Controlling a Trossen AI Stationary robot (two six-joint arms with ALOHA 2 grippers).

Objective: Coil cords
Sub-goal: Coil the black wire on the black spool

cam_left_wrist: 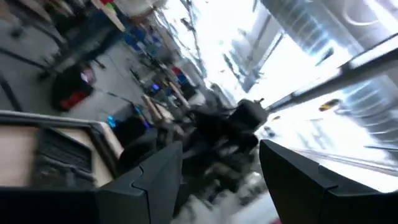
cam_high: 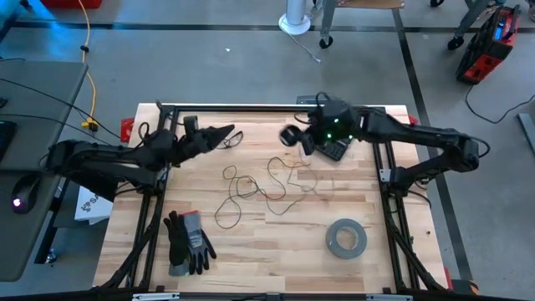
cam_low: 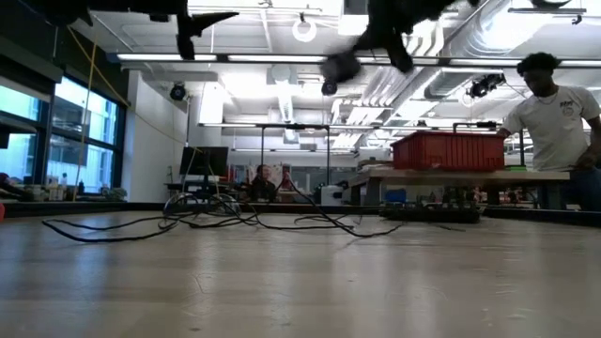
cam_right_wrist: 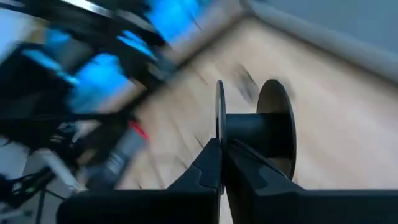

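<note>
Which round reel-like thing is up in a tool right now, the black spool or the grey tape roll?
The small black spool: the right tool is shut on its flange, holding it above the table. The grey tape roll lies flat on the table's near side, untouched.

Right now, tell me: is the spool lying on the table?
No, the right gripper is shut on the spool, holding it above the table.

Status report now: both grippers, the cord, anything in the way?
Right gripper shut on spool, raised. Left gripper open, raised. Cord loose on table. Nothing blocking.
</note>
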